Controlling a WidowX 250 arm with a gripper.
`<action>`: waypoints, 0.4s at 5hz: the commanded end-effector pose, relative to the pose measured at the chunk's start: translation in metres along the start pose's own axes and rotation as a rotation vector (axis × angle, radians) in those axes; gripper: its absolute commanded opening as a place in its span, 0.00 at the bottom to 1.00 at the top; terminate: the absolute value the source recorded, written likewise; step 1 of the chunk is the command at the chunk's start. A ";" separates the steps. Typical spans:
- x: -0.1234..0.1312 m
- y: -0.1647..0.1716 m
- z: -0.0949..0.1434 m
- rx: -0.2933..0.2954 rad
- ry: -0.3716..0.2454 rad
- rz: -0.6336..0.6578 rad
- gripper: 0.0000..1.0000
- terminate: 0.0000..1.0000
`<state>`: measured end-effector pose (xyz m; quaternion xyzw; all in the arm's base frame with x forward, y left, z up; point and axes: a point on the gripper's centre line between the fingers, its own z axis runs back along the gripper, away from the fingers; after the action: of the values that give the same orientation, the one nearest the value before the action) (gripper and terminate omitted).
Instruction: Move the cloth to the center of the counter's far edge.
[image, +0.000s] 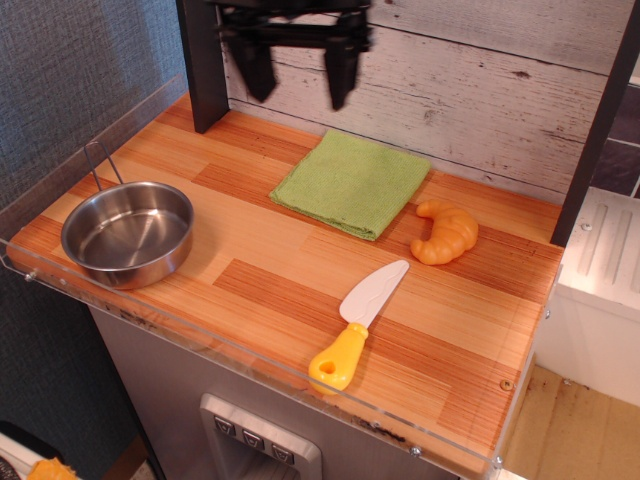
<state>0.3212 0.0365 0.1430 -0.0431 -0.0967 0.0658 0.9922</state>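
The light green cloth lies flat on the wooden counter, against the middle of its far edge by the plank wall. My black gripper hangs open and empty high above the counter, up and to the left of the cloth, in front of the wall. Its two fingers point down with a wide gap between them. Nothing is held.
A steel bowl sits at the left. An orange croissant lies right of the cloth. A knife with a yellow handle lies near the front edge. A dark post stands at the back left. A clear acrylic rim lines the edges.
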 end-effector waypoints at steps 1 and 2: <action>-0.019 0.016 0.017 0.028 -0.025 -0.054 1.00 0.00; -0.017 0.015 0.019 0.109 -0.004 -0.111 1.00 0.00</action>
<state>0.2947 0.0433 0.1402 0.0095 -0.0729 0.0161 0.9972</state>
